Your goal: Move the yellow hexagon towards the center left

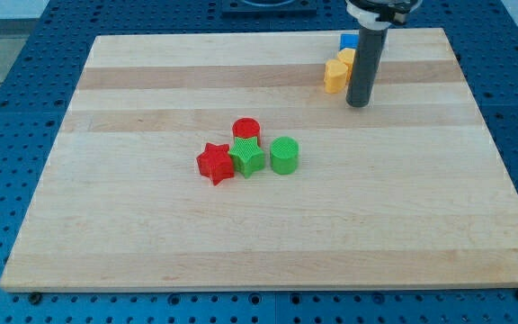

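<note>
Two yellow blocks sit near the view's top right of the wooden board [151,234]. One yellow block [334,76] lies to the left; its shape looks like a hexagon. The other yellow block [346,59] is partly hidden behind my rod. A blue block [349,41] sits just above them, also partly hidden. My tip [358,103] rests on the board just right of and slightly below the left yellow block, apart from it by a small gap.
A cluster sits near the board's middle: a red cylinder [245,129], a red star [215,163], a green star [247,157] and a green cylinder [284,155]. The board lies on a blue perforated table [25,81].
</note>
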Controlling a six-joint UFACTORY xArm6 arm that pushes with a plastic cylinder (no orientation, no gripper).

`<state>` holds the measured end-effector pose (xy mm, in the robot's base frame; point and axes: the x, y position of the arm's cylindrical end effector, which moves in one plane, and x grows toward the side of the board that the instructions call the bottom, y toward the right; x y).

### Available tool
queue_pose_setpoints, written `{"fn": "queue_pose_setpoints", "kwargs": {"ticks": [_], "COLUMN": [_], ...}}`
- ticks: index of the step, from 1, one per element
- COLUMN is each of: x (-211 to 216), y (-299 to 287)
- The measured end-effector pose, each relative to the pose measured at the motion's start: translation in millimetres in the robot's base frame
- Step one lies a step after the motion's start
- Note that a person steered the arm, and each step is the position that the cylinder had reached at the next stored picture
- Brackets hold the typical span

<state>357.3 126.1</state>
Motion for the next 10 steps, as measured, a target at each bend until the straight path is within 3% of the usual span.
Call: {"fn": "queue_pose_setpoints", "kwargs": {"ticks": [5, 6, 7, 9, 10], "x": [19, 19, 0, -83, -73], "y": [31, 73, 125, 121, 87]}}
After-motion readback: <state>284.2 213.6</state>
